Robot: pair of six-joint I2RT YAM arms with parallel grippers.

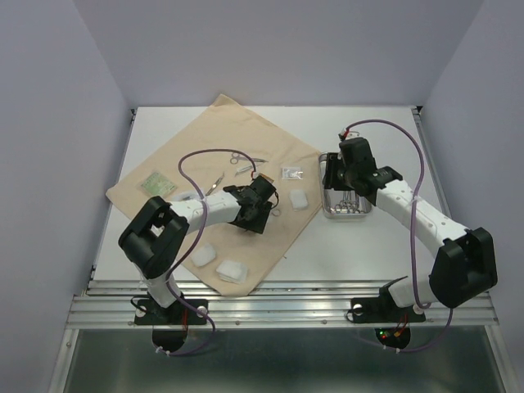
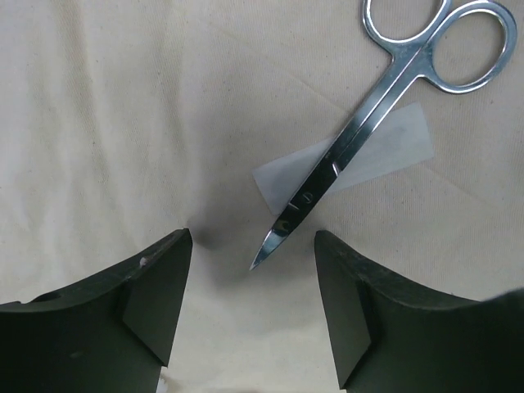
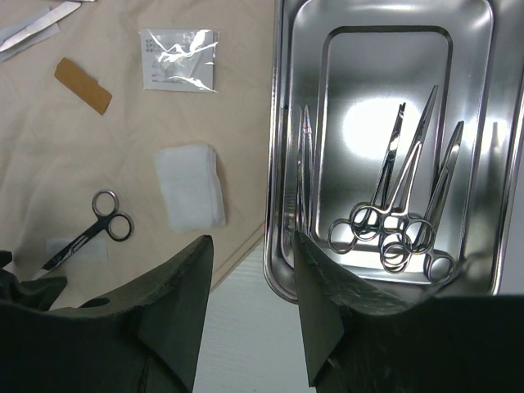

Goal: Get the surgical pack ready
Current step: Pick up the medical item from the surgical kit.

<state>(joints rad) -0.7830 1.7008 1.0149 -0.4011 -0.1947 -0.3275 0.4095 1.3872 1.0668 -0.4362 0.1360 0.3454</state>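
On the desk's left half lies the beige cloth (image 1: 205,135), with the steel tray (image 3: 282,98) just off its right corner. The right tool (image 3: 252,242), released, straddles the tray's left rim; forceps (image 3: 401,196) lie inside. The left tool (image 2: 254,241) hangs released over the cloth, the scissors' (image 2: 330,164) tip between its fingers, untouched.

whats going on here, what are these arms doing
Two arms are preparing a surgical pack. The open left hand hovers over small silver scissors lying on the large beige woven cloth. The open right hand is poised at the rim of the rectangular steel tray, which holds several silver forceps.
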